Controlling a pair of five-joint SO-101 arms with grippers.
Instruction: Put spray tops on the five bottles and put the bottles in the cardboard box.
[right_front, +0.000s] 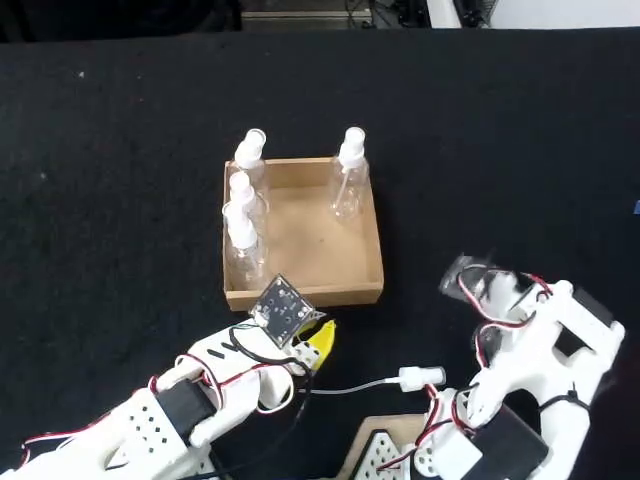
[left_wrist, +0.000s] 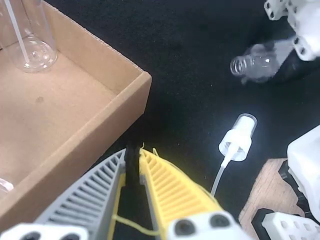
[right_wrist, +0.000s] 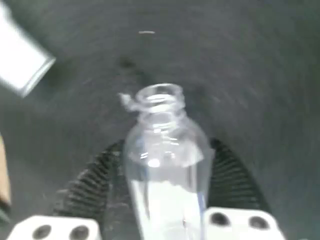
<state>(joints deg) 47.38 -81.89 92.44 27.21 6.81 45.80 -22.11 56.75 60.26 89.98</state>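
four capped bottles (right_front: 349, 175) stand in the cardboard box (right_front: 305, 295); right fingers (right_wrist: 232, 185) grasp the uncapped fifth bottle (right_wrist: 162, 150), whose spray top (right_front: 421, 377) lies on the bench (right_front: 120, 150) near the clenched, empty left fingers (left_wrist: 165, 180).

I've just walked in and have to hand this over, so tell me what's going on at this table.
The right gripper holds the fifth bottle, whose neck is open with no top on it. The last spray top lies on the table between the two arms. The left gripper sits by the front wall of the cardboard box, its fingers shut on nothing. Four capped bottles already stand in the box.
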